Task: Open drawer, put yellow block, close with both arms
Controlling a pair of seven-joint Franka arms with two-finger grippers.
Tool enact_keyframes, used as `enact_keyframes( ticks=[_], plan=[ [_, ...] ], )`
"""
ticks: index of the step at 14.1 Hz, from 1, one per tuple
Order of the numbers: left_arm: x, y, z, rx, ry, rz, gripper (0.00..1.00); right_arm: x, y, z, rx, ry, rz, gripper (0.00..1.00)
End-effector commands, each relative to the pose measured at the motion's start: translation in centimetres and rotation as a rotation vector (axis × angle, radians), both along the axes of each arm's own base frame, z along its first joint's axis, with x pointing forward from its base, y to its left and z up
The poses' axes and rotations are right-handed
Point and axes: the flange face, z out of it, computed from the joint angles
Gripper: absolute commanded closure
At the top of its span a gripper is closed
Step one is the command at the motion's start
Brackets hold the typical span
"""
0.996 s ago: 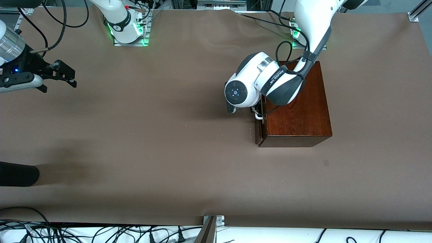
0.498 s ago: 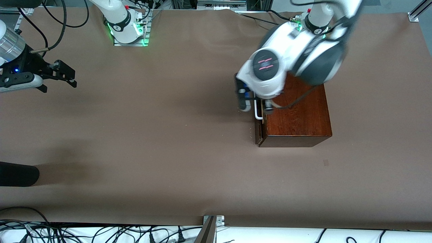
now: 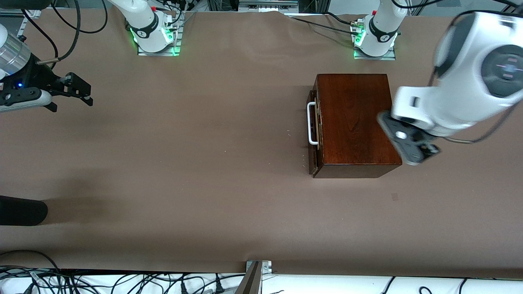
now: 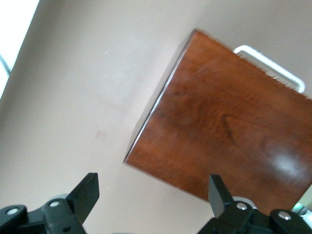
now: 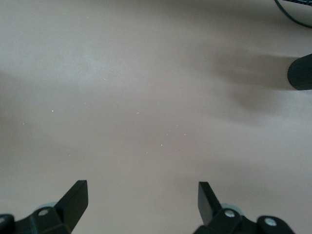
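We are seeing the drawer (image 3: 314, 143) sitting shut in its box (image 3: 355, 122) at the left arm's end of the tabletop (image 3: 204, 163). The yellow block is showing nowhere, so the step is unclear. The left hand (image 4: 152, 185) is hovering spread over the box's edge, and the right hand (image 5: 141, 187) is waiting spread. Next we are likely needing a grip on the handle (image 3: 312, 123).

Bright, even overhead light; soft shadows smear the brown table (image 3: 204, 163) near the right arm's end. The left arm (image 3: 470, 81) is motion-blurred. Glare sheens the box (image 4: 287, 165) top.
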Motion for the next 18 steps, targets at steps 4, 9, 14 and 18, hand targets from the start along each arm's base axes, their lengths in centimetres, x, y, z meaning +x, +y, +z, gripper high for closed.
enact_keyframes(
  ticks=[4, 9, 14, 18],
  plan=[
    [-4.5, 3.6, 2.2, 0.026, -0.068, 0.451, 0.00, 0.1, -0.1, 0.4, -0.006, 0.007, -0.015, 0.00],
    [-7.9, 8.1, 2.0, -0.041, -0.110, 0.915, 0.00, 0.1, -0.2, 0.4, -0.006, 0.010, -0.017, 0.00],
    [-9.5, 8.7, 1.0, -0.060, -0.168, 0.955, 0.00, 0.1, -0.2, 0.3, -0.006, 0.011, -0.017, 0.00],
    [-9.7, 8.6, 1.1, -0.066, -0.157, 0.958, 0.00, 0.1, -0.2, 0.3, -0.006, 0.011, -0.017, 0.00]
  ],
)
